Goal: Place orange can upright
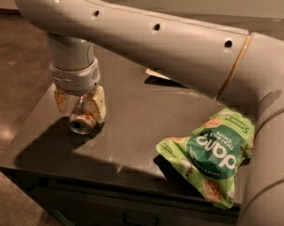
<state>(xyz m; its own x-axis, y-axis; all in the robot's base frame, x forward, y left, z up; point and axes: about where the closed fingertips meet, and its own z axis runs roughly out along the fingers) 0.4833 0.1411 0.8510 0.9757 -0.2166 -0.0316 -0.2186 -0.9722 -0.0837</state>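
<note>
The orange can lies on its side near the left edge of the dark table, its round silver end facing the camera. My gripper comes straight down on it from the big grey arm. Its two tan fingers stand on either side of the can but do not yet press against it. The can's far end is hidden behind the gripper. The can rests on or just above the tabletop.
A green snack bag lies at the table's front right. A flat pale packet lies at the back, mostly hidden by the arm. The table's left and front edges drop to a dark floor.
</note>
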